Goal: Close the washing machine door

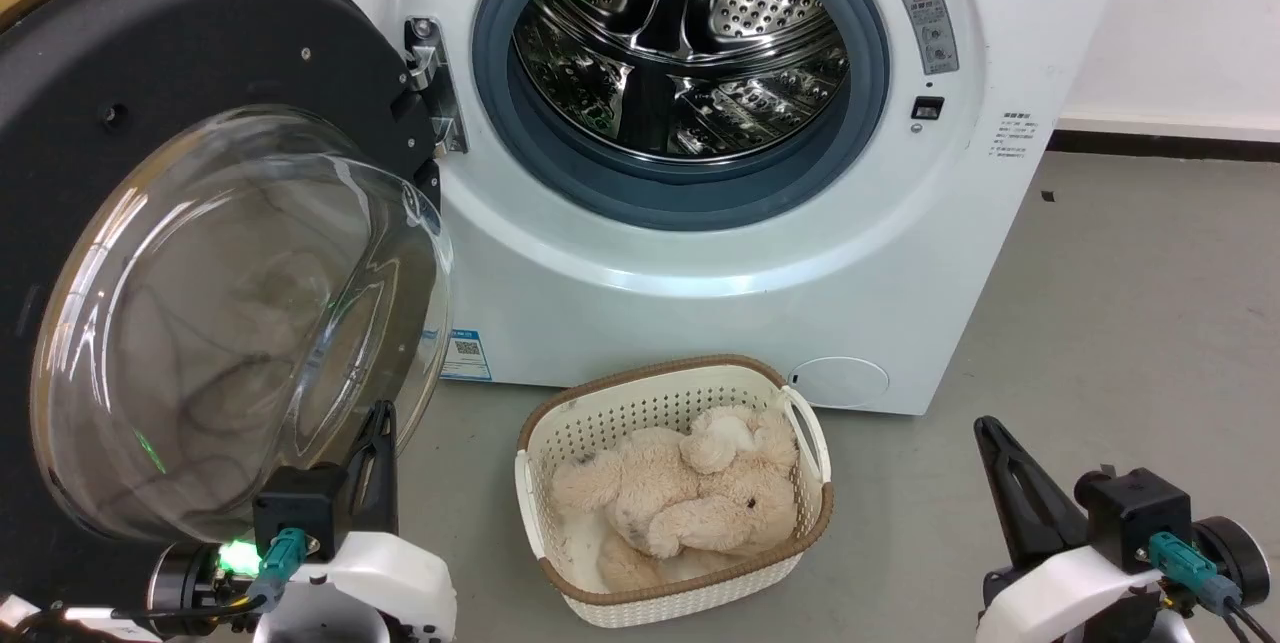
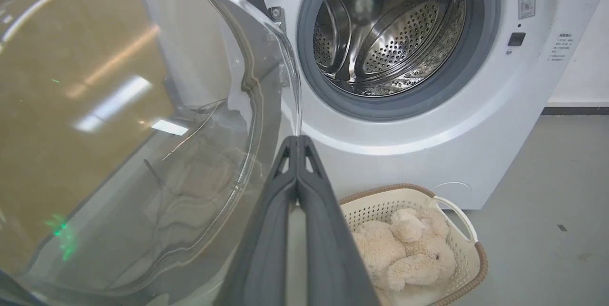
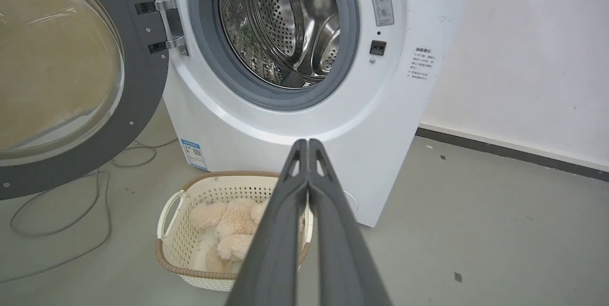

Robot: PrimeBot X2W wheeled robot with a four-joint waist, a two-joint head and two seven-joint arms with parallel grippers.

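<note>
The washing machine door (image 1: 150, 43) hangs wide open at the left, a glossy black ring with its bulging glass bowl (image 1: 240, 323) facing me and its metal hinge (image 1: 435, 83) on the machine's front. The white washing machine (image 1: 700, 263) shows its steel drum (image 1: 680, 43) inside a grey gasket. My left gripper (image 1: 380, 415) is shut and empty, its tips (image 2: 297, 138) just beside the lower right rim of the glass (image 2: 142, 130). At the lower right my right gripper (image 1: 985, 425) is also shut and empty, tips (image 3: 308, 142) pointing at the machine (image 3: 295, 125), far from the door (image 3: 142, 82).
A cream perforated basket (image 1: 650, 370) holding a beige plush toy (image 1: 680, 493) sits on the grey floor in front of the machine, between my arms. A cable (image 3: 71, 220) lies on the floor under the open door. A white wall (image 3: 523, 58) stands right of the machine.
</note>
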